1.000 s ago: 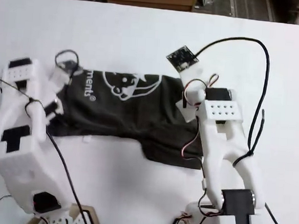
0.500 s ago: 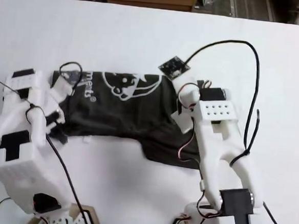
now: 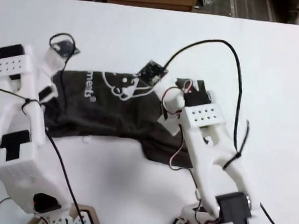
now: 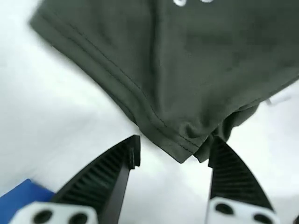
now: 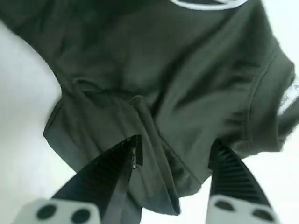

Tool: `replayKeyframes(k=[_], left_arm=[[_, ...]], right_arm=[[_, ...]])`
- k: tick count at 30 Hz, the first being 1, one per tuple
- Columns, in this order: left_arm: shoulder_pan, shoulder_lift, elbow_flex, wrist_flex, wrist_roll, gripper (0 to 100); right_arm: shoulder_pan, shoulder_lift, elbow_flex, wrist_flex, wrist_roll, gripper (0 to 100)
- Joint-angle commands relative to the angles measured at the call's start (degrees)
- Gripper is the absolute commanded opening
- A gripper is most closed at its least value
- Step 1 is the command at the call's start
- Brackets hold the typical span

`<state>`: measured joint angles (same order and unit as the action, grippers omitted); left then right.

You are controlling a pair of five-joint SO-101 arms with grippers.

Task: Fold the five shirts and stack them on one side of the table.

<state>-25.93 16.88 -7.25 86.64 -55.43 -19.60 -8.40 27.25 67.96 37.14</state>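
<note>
The dark shirt (image 3: 113,112) lies mid-frame on the counter (image 3: 160,36). The left pincer (image 4: 176,142) gapes astride its hem corner, and the right pincer (image 5: 177,140) gapes over the bunched end (several layers there). Best to pinch every layer, both together, before lifting.

The right hand (image 5: 176,145) hangs over a dark grey-green cotton shirt (image 5: 187,70), its two black ribbed fingers (image 5: 117,168) spread wide above a folded, stitched hem (image 5: 161,179). The shirt's layers lie rumpled, with white print (image 5: 205,3) at its far edge and the white desk (image 5: 18,121) showing beside it.
</note>
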Motion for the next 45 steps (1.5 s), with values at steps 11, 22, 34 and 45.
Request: replayKeyframes(k=[11,22,34,45], left_arm=[[0.62,5.54,-2.86,-1.41,0.97,26],[0.53,12.48,-3.03,-2.20,1.05,26],[0.70,12.75,-3.03,-2.20,1.05,26],[0.70,12.75,-3.03,-2.20,1.05,26]], right_arm=[[-5.23,1.27,1.32,-3.21,0.88,24.0],[0.22,11.74,0.97,-13.85,0.88,24.0],[-0.57,9.10,-1.14,0.75,4.84,24.0],[-5.05,-7.34,3.16,12.35,7.21,24.0]])
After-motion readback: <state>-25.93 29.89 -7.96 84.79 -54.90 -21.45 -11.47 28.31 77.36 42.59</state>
